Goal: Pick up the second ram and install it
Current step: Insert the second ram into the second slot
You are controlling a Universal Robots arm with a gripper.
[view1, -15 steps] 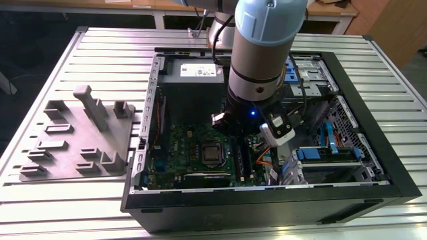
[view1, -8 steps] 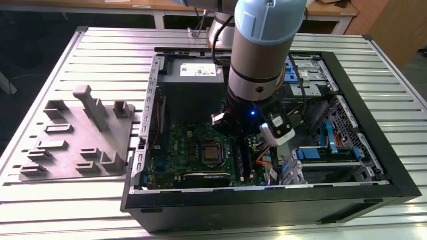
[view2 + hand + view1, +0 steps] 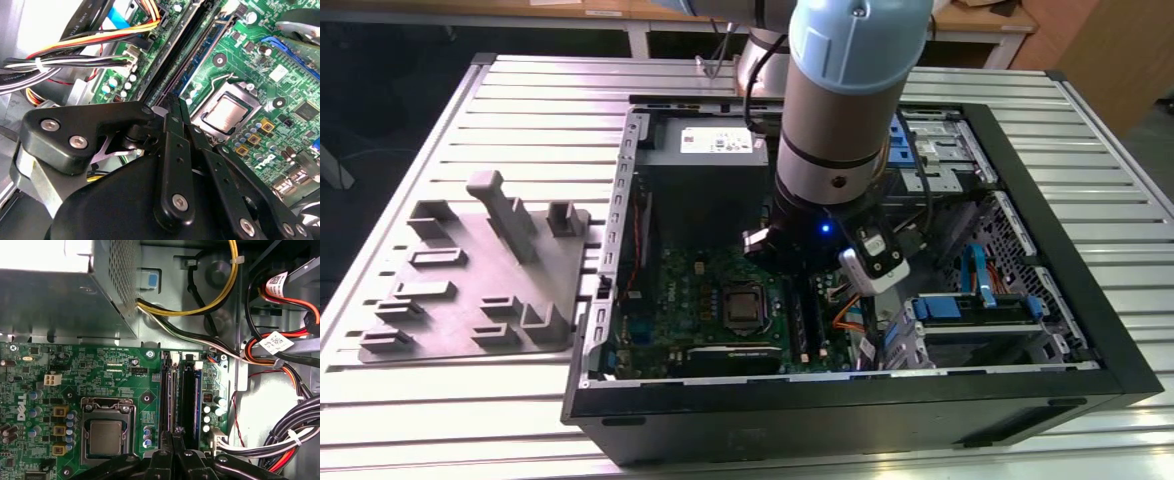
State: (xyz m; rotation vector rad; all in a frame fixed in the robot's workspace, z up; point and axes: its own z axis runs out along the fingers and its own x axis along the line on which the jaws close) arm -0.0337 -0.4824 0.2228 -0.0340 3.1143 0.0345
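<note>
Black finger links of the gripper [image 3: 172, 434] sit closest to the lens in both wrist views. Their tips are drawn together over the memory slots, apparently pinched on a thin dark strip. I take that strip for the second ram [image 3: 169, 395], seen edge-on in the first wrist view. It runs along a slot between the processor socket [image 3: 106, 432] and a blue stick [image 3: 198, 390] standing upright, with one black slot between them. How deep the ram sits I cannot tell.

Seating it well, I would judge, means keeping the board square to its slot and upright, not leaning toward the blue stick. The push should go straight down and evenly, so neither end rides high. The cable bundle [image 3: 280, 435] lies near that side and should be kept off the fingers.

From where I stand, the arm [image 3: 841, 110] reaches down into the open computer case [image 3: 854, 420]. The green motherboard [image 3: 680, 270] lies flat on the case floor, with the grey power-supply box [image 3: 707, 145] at the far end. The case rests on a ribbed metal table [image 3: 454, 400]. A grey moulded fixture tray [image 3: 467, 280] lies beside it on the exterior view's left. A wooden benchtop [image 3: 520, 8] runs along behind.
</note>
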